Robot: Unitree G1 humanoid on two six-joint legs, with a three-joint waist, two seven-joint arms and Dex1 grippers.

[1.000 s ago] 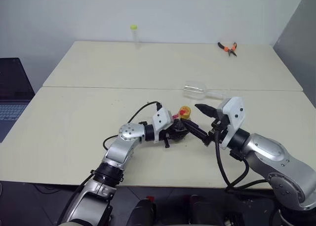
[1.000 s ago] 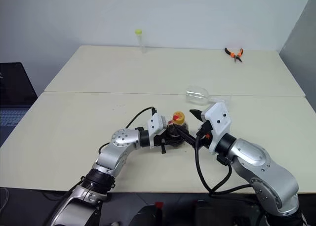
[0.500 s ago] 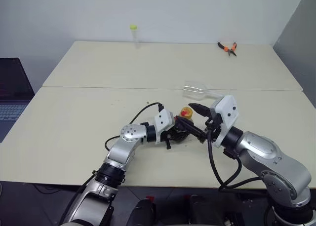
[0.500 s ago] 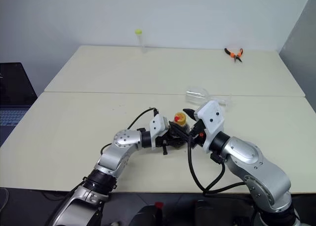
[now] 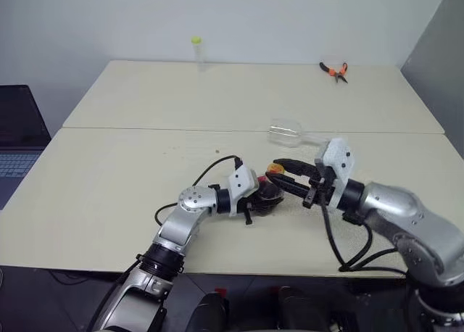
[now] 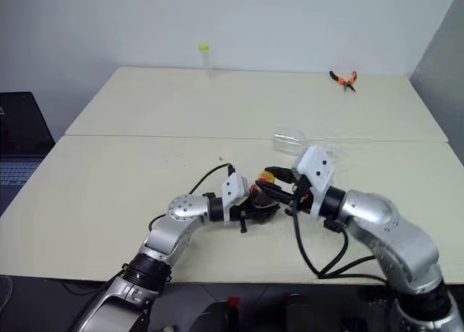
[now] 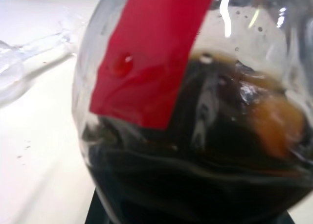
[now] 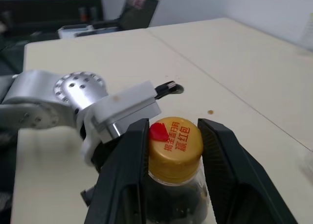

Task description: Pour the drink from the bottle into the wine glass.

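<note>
The bottle [image 5: 270,193] stands near the table's front middle, my left gripper [image 5: 262,197] shut on its rounded body. The left wrist view shows the dark drink [image 7: 195,175] in its lower half and a red label [image 7: 146,62]. From the right, my right gripper [image 8: 173,150] reaches in level, and its two black fingers [image 8: 124,180] press on either side of the yellow-orange cap [image 8: 175,141]. The wine glass [image 5: 286,133] lies on its side a little farther back, apart from both grippers.
Orange-handled pliers [image 5: 334,70] lie at the far right of the table [image 5: 116,180]. A thin clear tube with a yellow-green cap [image 5: 196,49] stands at the far edge. A laptop [image 5: 16,136] sits beyond the left edge.
My right gripper has turned level toward the bottle and its jaws have narrowed from wide open onto the cap. The left gripper and the bottle have stayed put.
</note>
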